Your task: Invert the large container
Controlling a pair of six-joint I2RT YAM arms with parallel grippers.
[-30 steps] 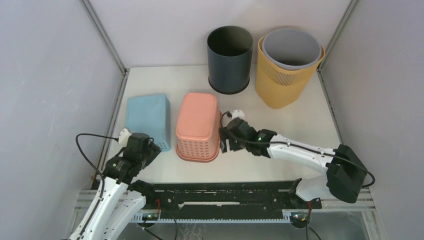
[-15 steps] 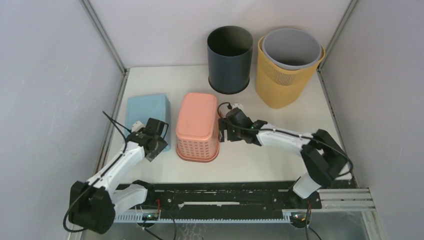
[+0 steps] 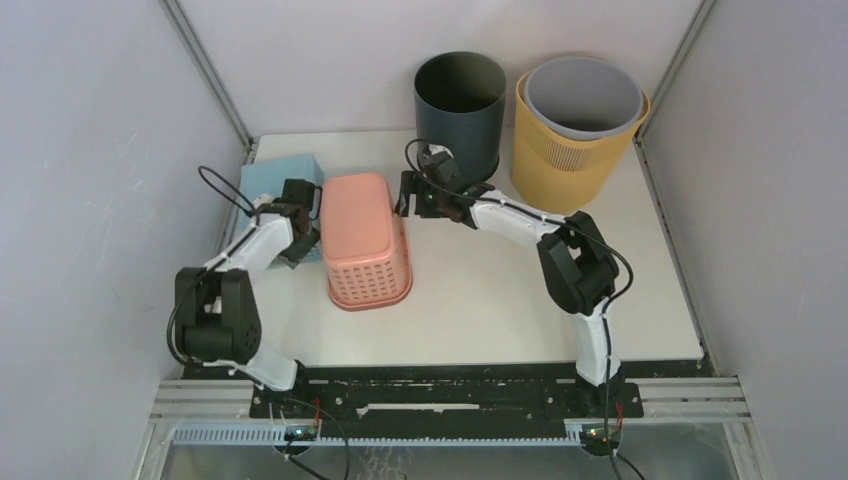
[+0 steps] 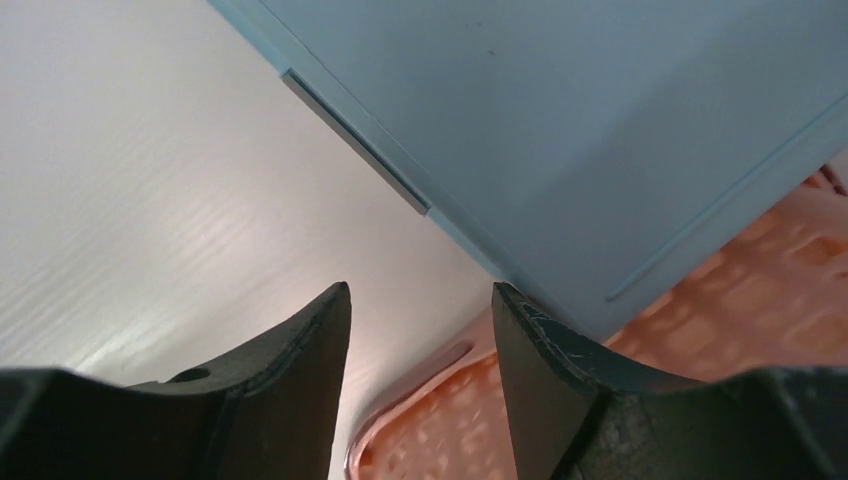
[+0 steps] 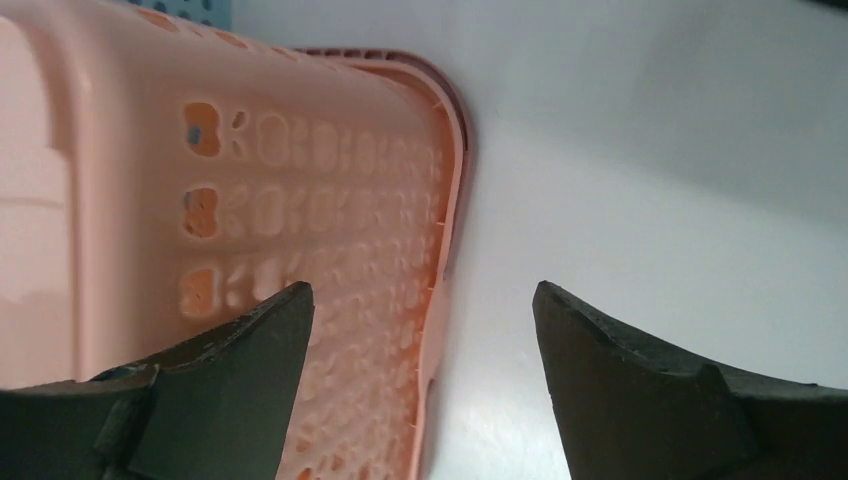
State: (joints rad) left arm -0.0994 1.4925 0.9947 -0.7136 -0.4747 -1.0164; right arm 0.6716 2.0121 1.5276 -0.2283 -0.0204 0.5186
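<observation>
- Salmon-pink perforated plastic basket (image 3: 366, 238) is the container both arms are flanking. It sits left of centre in the top view on the white table (image 3: 500, 300), solid base facing up and wide rim down (so it reads as inverted already, and the flip would bring the opening up).
- Its left side lies just beside a pale blue plastic box (image 3: 268, 182), possibly touching it. The left wrist view shows that blue wall (image 4: 600, 120) directly over the pink rim (image 4: 780, 300).
- Left gripper (image 3: 308, 228) is squeezed into that seam. Its jaws are parted a modest way with only bare table and a corner of pink rim between them (image 4: 415, 290), and they hold nothing.
- Right gripper (image 3: 408, 196) is at the basket's upper right edge with its jaws spread wide. The lattice wall and rim lip (image 5: 300, 200) lie in line with the gap (image 5: 420, 290), but nothing is clamped.
- The step in hand looks like pushing the basket and the blue box toward the back left with open jaws. For a later grip on both sides:
  - Slip one finger of each gripper under the rim lip before closing, since the sloped wall would probably slip.
  - Grip at matching points so the basket pivots about one line.
  - Raise it above the blue box before rotating.
- A dark grey cylindrical bin (image 3: 460, 115) and a yellow bin with a grey liner (image 3: 575, 140) stand at the upper right, near the right arm's swing.
</observation>
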